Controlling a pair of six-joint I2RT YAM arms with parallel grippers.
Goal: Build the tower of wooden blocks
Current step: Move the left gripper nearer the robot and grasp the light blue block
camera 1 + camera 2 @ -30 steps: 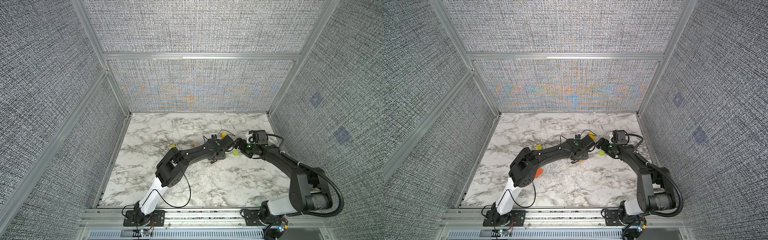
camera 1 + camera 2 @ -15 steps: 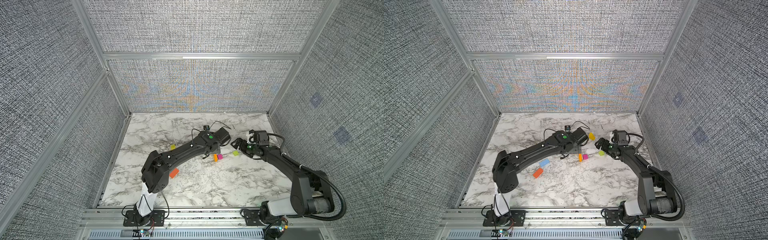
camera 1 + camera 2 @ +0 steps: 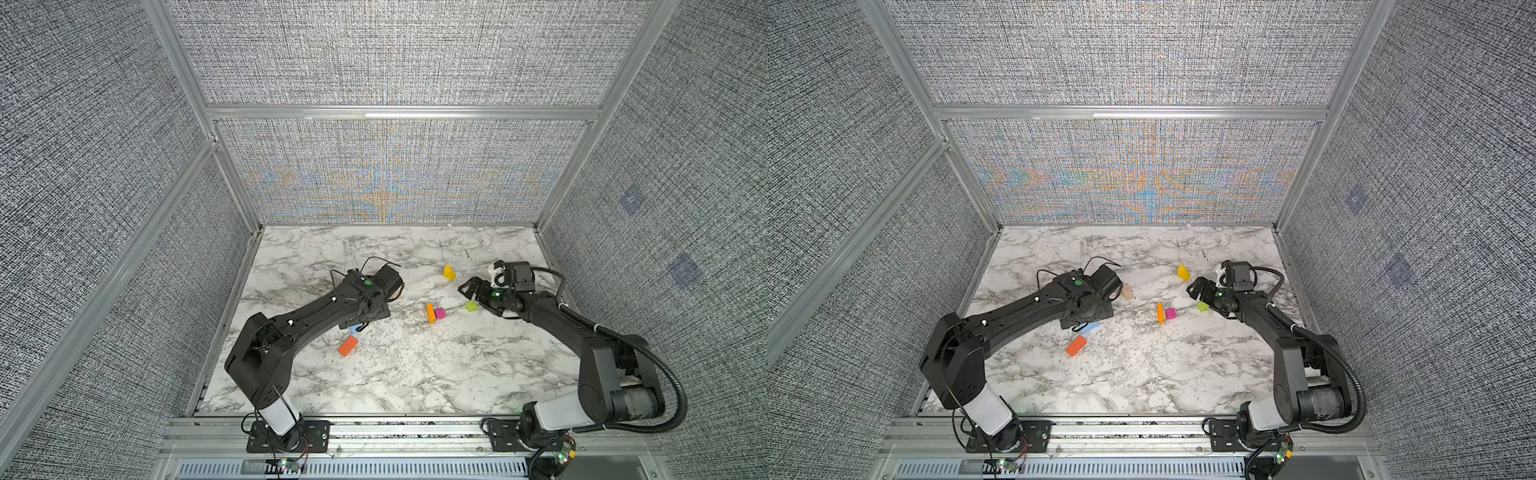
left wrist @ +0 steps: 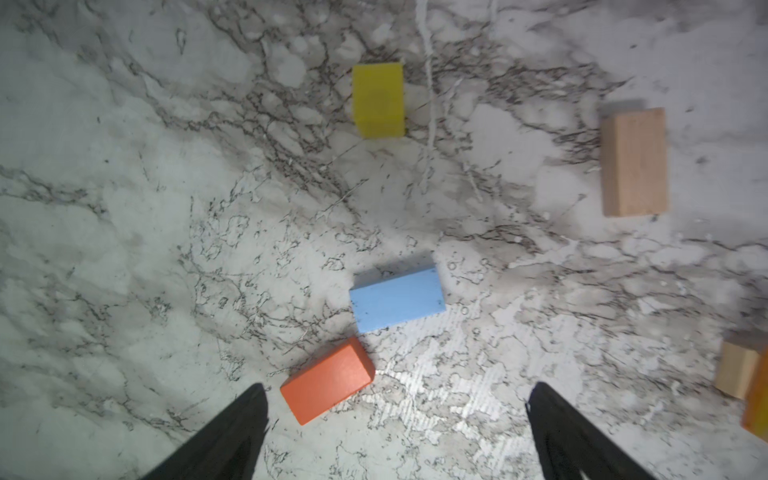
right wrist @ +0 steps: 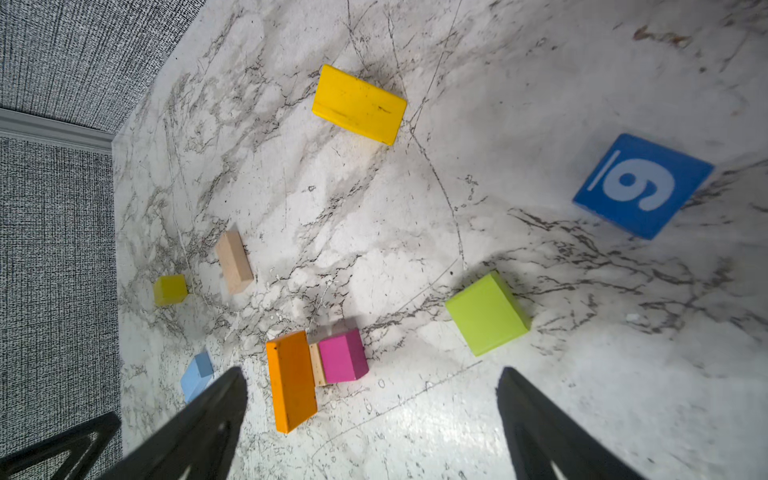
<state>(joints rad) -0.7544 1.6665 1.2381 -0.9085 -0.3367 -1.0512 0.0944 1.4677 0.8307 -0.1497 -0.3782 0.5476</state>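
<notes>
Wood blocks [image 3: 348,346] loose on marble desk [image 3: 415,382]; left fingers [image 4: 232,436] and right fingers [image 5: 203,424] wide apart, empty.

In both top views the left arm overlaps one end of the light blue wooden bar [image 3: 354,329], and the right arm hides the dark blue numbered cube [image 5: 642,185] altogether. In the left wrist view the picture's edge cuts off the orange wooden bar [image 4: 757,405], which covers part of a small bare-wood block [image 4: 734,374], and that whole view is slightly blurred.
</notes>
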